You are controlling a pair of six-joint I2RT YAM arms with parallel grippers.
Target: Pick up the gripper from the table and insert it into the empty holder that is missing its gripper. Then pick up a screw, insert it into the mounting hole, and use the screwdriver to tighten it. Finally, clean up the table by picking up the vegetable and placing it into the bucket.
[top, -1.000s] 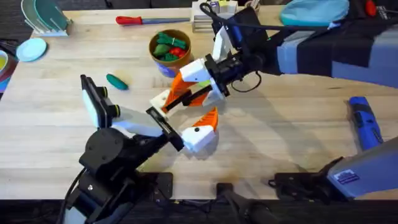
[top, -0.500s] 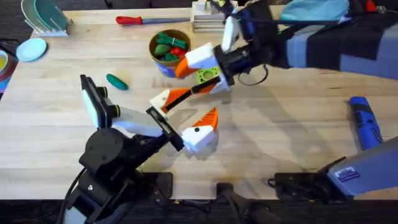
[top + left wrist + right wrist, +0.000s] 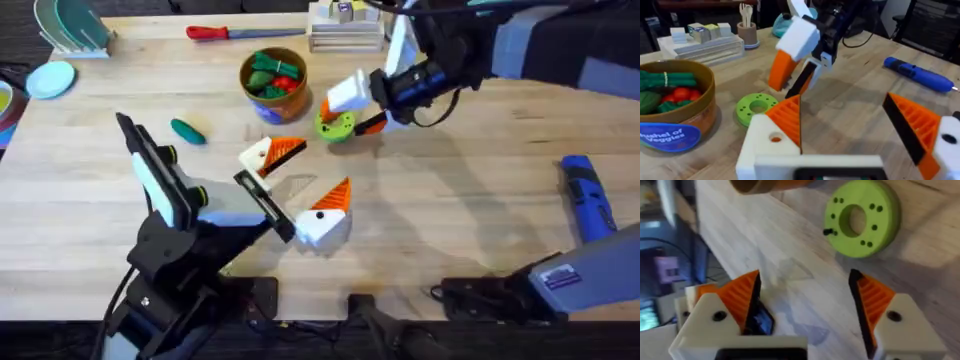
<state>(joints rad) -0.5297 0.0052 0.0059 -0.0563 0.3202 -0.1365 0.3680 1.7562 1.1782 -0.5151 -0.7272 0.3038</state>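
My left gripper (image 3: 320,168) stands open at mid-table, and both its white blocks carry orange ribbed tips. The farther block is the holder (image 3: 258,155) (image 3: 765,145), with the orange gripper (image 3: 287,149) (image 3: 787,117) seated in it. Its mounting hole shows orange. My right gripper (image 3: 355,112) (image 3: 805,300) hangs open and empty over a lime-green disc (image 3: 335,125), apart from the holder. A small dark screw (image 3: 828,231) lies on that disc. The blue screwdriver (image 3: 588,195) lies at the right. The dark green vegetable (image 3: 187,130) lies left of the bucket (image 3: 272,82).
The bucket holds a heap of green and red toy vegetables. A red-handled tool (image 3: 225,32) and a clear box stack (image 3: 345,35) lie along the far edge. A blue plate (image 3: 50,78) and a rack (image 3: 70,25) sit at the far left.
My right gripper has drawn back from the left gripper's farther finger, up and to the right, to above the green disc. The orange tip stays in the holder. The left wrist tilted slightly.
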